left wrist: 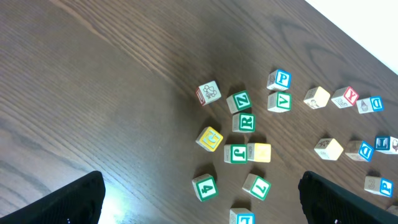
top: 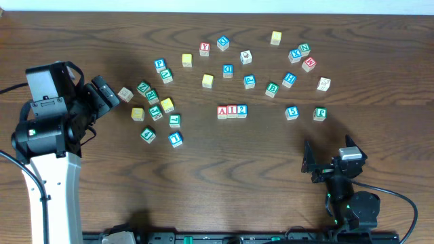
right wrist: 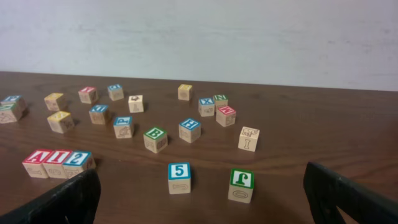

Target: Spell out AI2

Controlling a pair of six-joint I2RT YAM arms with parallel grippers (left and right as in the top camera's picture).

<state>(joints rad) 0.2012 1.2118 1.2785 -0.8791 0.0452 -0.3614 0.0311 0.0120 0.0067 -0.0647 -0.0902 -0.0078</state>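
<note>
- Surface (top: 224,163): dark brown wood grain.
- Centre: A block (top: 222,112), I block (top: 232,111) and 2 block (top: 241,110) touch in one row, reading AI2.
- Overhead right of row: 5 block (top: 291,112), well apart from it.
- Overhead left: block cluster (top: 155,112) of green, blue and yellow.
- Far side: loose lettered blocks, with yellow block (top: 275,37) farthest.
</note>
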